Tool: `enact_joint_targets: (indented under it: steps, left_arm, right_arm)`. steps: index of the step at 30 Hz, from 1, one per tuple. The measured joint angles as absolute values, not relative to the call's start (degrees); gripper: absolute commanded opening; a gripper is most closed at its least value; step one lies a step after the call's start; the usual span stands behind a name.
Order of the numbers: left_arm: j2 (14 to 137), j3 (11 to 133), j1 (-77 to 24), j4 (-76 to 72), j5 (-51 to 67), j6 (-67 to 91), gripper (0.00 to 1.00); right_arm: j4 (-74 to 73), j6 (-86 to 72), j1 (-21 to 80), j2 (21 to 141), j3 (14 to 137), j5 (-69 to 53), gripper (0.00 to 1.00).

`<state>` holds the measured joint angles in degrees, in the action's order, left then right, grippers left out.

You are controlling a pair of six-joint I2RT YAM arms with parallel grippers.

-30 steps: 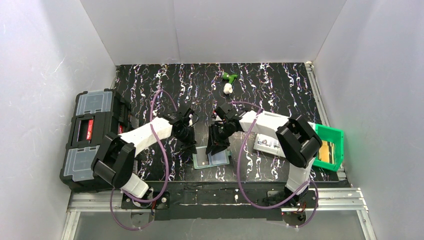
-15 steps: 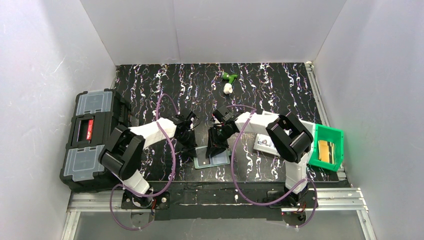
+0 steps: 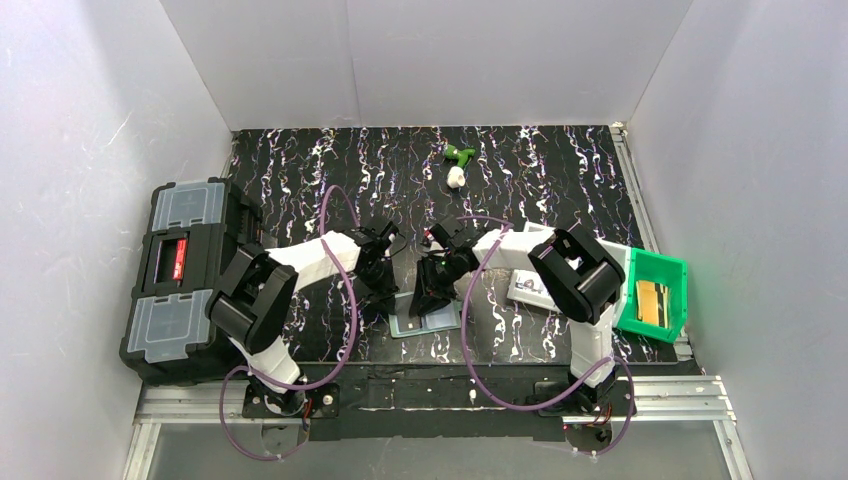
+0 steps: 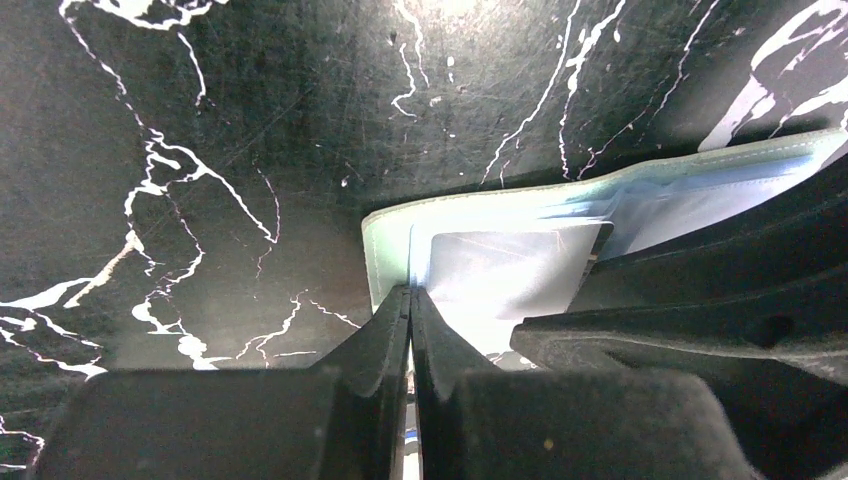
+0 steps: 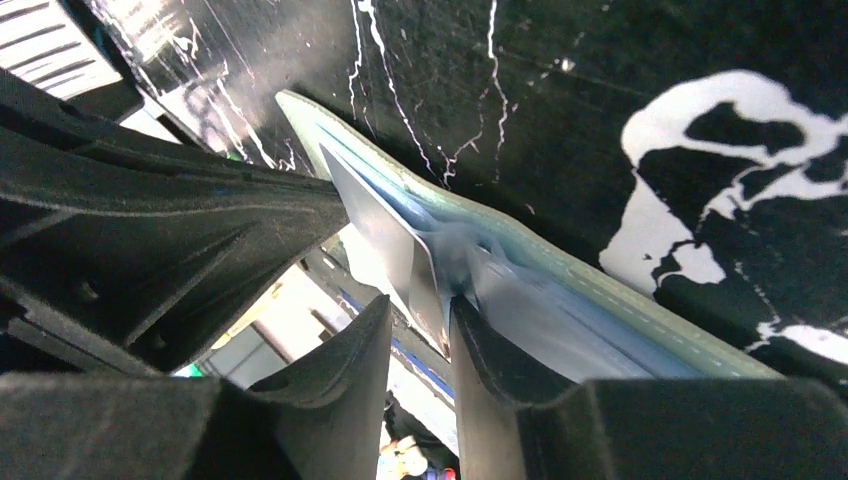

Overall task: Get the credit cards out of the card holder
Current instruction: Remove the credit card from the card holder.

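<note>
The grey-green card holder (image 3: 415, 325) lies open on the black marbled table near the front edge, between both grippers. In the left wrist view my left gripper (image 4: 410, 292) is shut, its tips pressed down on the holder (image 4: 385, 245) at the left edge of a pale grey credit card (image 4: 505, 270). In the right wrist view my right gripper (image 5: 420, 300) is open by a narrow gap. The lifted corner of the card (image 5: 385, 245) stands between its fingers, against the right finger (image 5: 480, 335), which sits between the card and the holder's lining (image 5: 600, 300).
A big black toolbox (image 3: 185, 280) stands at the left edge. A green bin (image 3: 655, 295) and a white tray (image 3: 528, 288) are at the right. A small green and white toy (image 3: 457, 165) lies far back. White walls enclose the table.
The right gripper's jaws have narrowed slightly around the card's corner. Both arms' elbows have drawn in closer to the holder. The left gripper stays shut on the holder's left side.
</note>
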<state>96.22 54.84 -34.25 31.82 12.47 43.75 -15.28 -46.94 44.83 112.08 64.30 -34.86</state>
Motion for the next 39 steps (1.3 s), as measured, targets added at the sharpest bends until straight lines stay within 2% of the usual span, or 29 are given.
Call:
enact_joint_targets:
  steps: [9,18,24,39]
  left_arm:
    - [96.84,55.40,-34.56,32.88,10.72,47.35,0.00]
    - [97.32,55.48,-34.64,32.89,11.16,49.75,0.00]
    - [97.30,55.16,-34.65,32.64,11.22,50.85,0.00]
    - [97.40,54.50,-34.63,32.41,11.42,52.26,0.00]
  right_arm:
    - [-1.36,-52.38,41.61,109.19,54.47,-40.25,0.36]
    - [12.84,-59.61,40.76,109.11,48.28,-43.13,0.26]
    - [16.35,-61.57,40.47,109.08,46.86,-43.31,0.19]
    - [18.93,-62.94,39.75,107.32,45.08,-42.53,0.21]
